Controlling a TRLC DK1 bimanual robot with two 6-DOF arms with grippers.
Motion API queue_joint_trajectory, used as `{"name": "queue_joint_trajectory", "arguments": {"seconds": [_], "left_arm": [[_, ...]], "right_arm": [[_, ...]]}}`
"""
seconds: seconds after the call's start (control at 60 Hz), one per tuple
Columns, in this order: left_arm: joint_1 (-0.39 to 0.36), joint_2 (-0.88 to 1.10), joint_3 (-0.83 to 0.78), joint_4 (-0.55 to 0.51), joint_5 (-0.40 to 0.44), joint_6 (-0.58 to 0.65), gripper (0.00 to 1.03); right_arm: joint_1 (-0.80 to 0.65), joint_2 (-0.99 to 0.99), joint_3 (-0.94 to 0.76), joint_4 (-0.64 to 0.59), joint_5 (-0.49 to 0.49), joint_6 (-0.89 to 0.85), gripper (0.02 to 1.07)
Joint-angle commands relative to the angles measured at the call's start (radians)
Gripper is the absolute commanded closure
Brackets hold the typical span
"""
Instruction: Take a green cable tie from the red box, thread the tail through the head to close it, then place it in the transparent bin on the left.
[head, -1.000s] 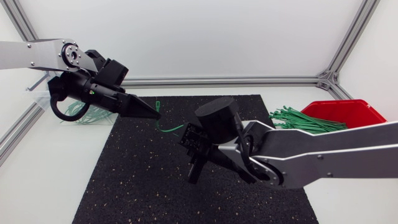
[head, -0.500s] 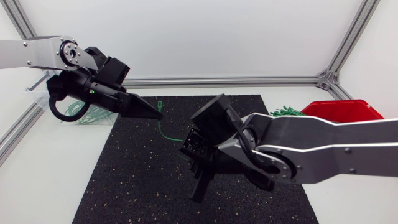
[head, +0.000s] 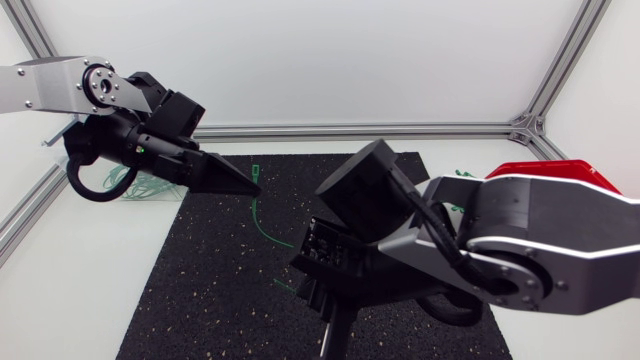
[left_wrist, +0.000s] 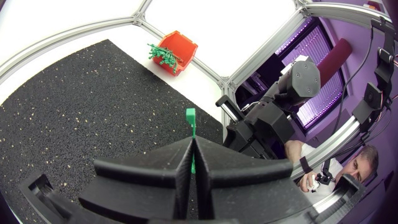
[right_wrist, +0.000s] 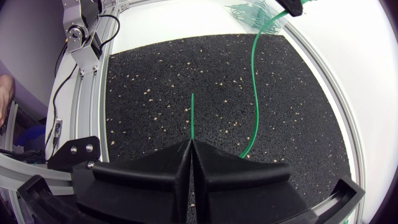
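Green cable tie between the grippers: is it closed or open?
Open. The cable tie has its head out of the left gripper, and its tail tip points free beyond the right gripper.

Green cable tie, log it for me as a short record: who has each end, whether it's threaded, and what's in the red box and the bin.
Tie: green cable tie, unclosed, arcing over the black mat
Head end: clamped in left end effector, head poking past its fingertips
Tail end: clamped in right end effector, tip poking out ahead
Threaded: no, tail and head apart
Source: red box, more green ties sticking out
Destination: transparent bin, several green ties inside
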Motion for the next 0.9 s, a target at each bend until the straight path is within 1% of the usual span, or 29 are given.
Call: {"name": "queue_joint_trajectory", "arguments": {"seconds": [0.0,0.033,0.067,0.1,0.133,0.15,0.183,0.333,0.4,0.533,0.567,0.6,0.617,0.683,0.75,0.85,0.883], "left_arm": [[-0.006,-0.028,-0.027,-0.001,0.010,-0.014,1.00],[-0.008,-0.031,-0.030,0.000,0.010,-0.017,1.00],[-0.008,-0.034,-0.031,0.000,0.010,-0.017,1.00],[-0.008,-0.039,-0.035,0.000,0.010,-0.018,1.00],[-0.008,-0.042,-0.036,0.000,0.010,-0.018,1.00],[-0.008,-0.045,-0.036,0.002,0.010,-0.018,1.00],[-0.008,-0.046,-0.039,0.002,0.010,-0.018,1.00],[-0.008,-0.059,-0.051,0.006,0.010,-0.021,1.00],[-0.008,-0.062,-0.053,0.008,0.010,-0.023,1.00],[-0.014,-0.062,-0.061,0.020,0.010,-0.027,1.00],[-0.015,-0.062,-0.065,0.031,0.010,-0.037,1.00],[-0.021,-0.062,-0.071,0.043,0.010,-0.047,1.00],[-0.023,-0.063,-0.073,0.048,0.010,-0.050,1.00],[-0.031,-0.065,-0.077,0.060,0.010,-0.061,1.00],[-0.031,-0.068,-0.081,0.071,0.010,-0.070,1.00],[-0.031,-0.068,-0.085,0.081,0.010,-0.072,1.00],[-0.031,-0.071,-0.090,0.089,0.010,-0.073,1.00]], "right_arm": [[0.023,-0.030,0.008,-0.041,-0.004,0.003,1.02],[0.031,-0.033,0.008,-0.047,-0.007,-0.003,1.02],[0.033,-0.038,0.012,-0.072,-0.044,-0.015,1.02],[0.031,-0.036,0.022,-0.095,-0.116,-0.049,1.02],[0.027,-0.046,0.026,-0.118,-0.225,-0.072,1.02],[0.022,-0.047,0.029,-0.132,-0.234,-0.076,1.02],[0.020,-0.043,0.042,-0.156,-0.232,-0.076,1.02],[0.016,-0.038,0.066,-0.147,-0.226,-0.035,1.02],[0.011,-0.038,0.080,-0.147,-0.192,-0.021,1.02],[0.011,-0.013,0.134,-0.195,-0.191,-0.015,1.02],[-0.007,0.002,0.152,-0.211,-0.191,0.008,1.02],[-0.043,0.005,0.160,-0.185,-0.185,0.043,1.02],[-0.058,0.007,0.164,-0.179,-0.198,0.048,1.02],[-0.087,0.042,0.210,-0.273,-0.284,0.023,1.02],[-0.110,0.060,0.241,-0.308,-0.350,0.030,1.02],[-0.107,0.071,0.272,-0.342,-0.419,0.028,1.02],[-0.107,0.074,0.281,-0.354,-0.427,0.026,1.02]]}}
